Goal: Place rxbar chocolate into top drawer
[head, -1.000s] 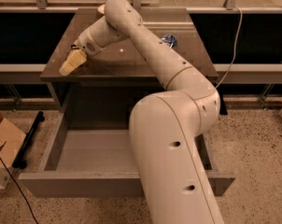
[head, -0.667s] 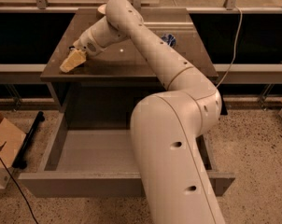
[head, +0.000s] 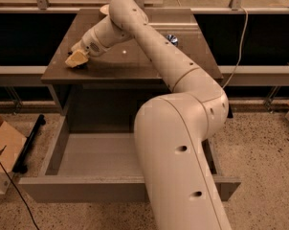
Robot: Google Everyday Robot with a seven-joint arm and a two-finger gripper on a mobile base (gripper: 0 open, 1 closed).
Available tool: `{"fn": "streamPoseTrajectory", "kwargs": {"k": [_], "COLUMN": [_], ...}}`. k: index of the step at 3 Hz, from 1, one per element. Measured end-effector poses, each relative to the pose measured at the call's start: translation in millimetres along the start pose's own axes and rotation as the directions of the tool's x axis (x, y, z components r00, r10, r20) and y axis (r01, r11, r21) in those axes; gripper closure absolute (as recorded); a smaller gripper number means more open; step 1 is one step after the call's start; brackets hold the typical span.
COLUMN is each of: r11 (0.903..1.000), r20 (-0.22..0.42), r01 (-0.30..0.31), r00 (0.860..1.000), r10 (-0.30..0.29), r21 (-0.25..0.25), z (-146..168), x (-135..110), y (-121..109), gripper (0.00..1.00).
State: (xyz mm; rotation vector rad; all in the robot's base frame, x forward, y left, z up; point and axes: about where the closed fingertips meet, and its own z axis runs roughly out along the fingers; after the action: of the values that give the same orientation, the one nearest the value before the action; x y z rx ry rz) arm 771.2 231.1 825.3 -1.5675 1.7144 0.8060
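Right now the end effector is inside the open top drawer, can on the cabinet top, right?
No: camera view shows the end effector at the left front corner of the cabinet top, not inside the open top drawer. The can part holds.

gripper (head: 76, 59): 1 (over cabinet (head: 111, 67) top, left side) | top drawer (head: 87, 189): 1 | can (head: 172, 39): 1

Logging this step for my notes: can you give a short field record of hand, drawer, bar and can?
hand: low over the cabinet top, near its front left corner
top drawer: pulled out below the cabinet top
rxbar chocolate: not clearly visible
can: on the cabinet top, right rear, partly behind the arm
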Motion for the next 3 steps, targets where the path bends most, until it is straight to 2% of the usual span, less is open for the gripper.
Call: {"fn": "streamPoseTrajectory", "kwargs": {"k": [1,2,3], "r11": [1.0,1.0,0.9999], "r20": [0.0,0.0,0.014], "r01": [0.0,0.0,-0.011], "r00": [1.0,1.0,1.0], "r10": [0.0,0.0,0.011], "r21": [0.0,0.0,0.013], "z": [-1.6,-1.6,-16.9], "x": [-2.2,-2.2,0.5], "y": [0.0,0.0,7.4], "gripper": [1.0,1.0,1.0]}}
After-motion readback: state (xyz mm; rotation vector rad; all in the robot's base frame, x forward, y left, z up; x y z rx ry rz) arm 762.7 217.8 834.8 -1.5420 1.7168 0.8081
